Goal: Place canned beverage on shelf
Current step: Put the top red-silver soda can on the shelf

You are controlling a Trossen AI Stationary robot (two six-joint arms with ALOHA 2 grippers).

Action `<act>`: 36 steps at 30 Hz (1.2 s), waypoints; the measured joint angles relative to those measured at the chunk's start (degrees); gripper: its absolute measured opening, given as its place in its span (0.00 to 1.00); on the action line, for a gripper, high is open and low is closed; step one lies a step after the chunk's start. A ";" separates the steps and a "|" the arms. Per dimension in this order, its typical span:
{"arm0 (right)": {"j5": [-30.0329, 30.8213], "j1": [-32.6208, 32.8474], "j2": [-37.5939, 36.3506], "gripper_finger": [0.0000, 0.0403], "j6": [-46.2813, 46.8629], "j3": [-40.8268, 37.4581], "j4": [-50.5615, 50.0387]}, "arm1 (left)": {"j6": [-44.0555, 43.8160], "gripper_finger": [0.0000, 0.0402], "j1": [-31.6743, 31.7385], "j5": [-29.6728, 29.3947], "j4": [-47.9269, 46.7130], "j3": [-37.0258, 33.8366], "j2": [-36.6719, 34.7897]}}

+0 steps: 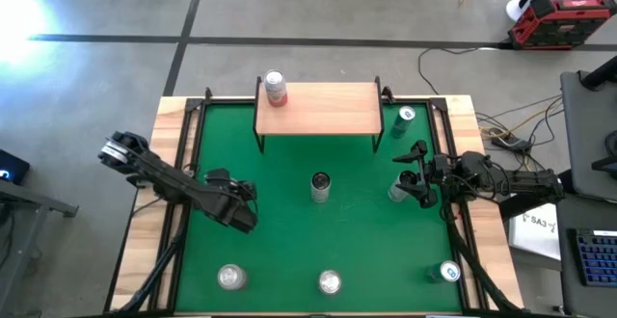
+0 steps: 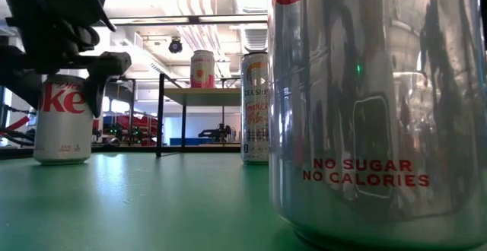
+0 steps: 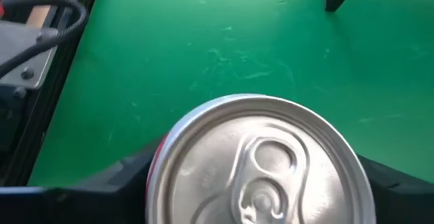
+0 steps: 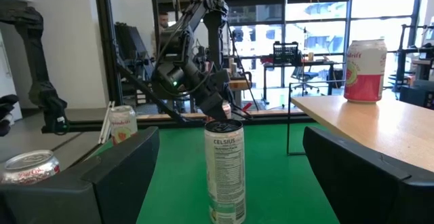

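Observation:
A silver-and-red Diet Coke can (image 2: 62, 118) stands on the green mat, left of centre. My left gripper (image 1: 241, 210) has come down over it and is shut on it, so the can's top (image 3: 261, 163) fills the left wrist view. The shelf (image 1: 318, 108), a light-wood board on black legs, stands at the far middle. A pink can (image 1: 276, 89) stands on its left end. A tall Celsius can (image 1: 320, 187) stands mid-mat. My right gripper (image 1: 416, 176) waits open at the right side, with nothing between its fingers. My left gripper has the Diet Coke can between its two fingers (image 3: 125, 175). One finger is on each opposite side of the wall (image 3: 157, 157), just under the top rim. The fingers slant down from above and from the table's left. The can stands upright with its base (image 2: 62, 158) on the mat.
More cans stand on the mat: one right of the shelf (image 1: 405, 117), one beside my right gripper (image 1: 398, 192), and three along the near edge (image 1: 229, 278), (image 1: 330, 281), (image 1: 449, 272). Black rails and wooden strips (image 1: 178, 135) border the mat.

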 joint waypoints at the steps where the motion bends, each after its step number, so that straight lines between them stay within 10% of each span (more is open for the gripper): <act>1: 0.02 -0.02 -0.01 0.89 0.00 -0.01 -0.02 | 0.61 0.68 0.00 -0.54 0.30 0.04 0.41; 22: 0.01 -0.01 0.00 0.89 0.00 -0.01 0.00 | 27.03 0.68 0.88 -10.07 -1.16 19.32 2.59; 36: 0.02 0.00 0.01 0.89 0.00 0.00 0.00 | 55.76 0.68 12.74 -11.08 -0.56 33.00 2.59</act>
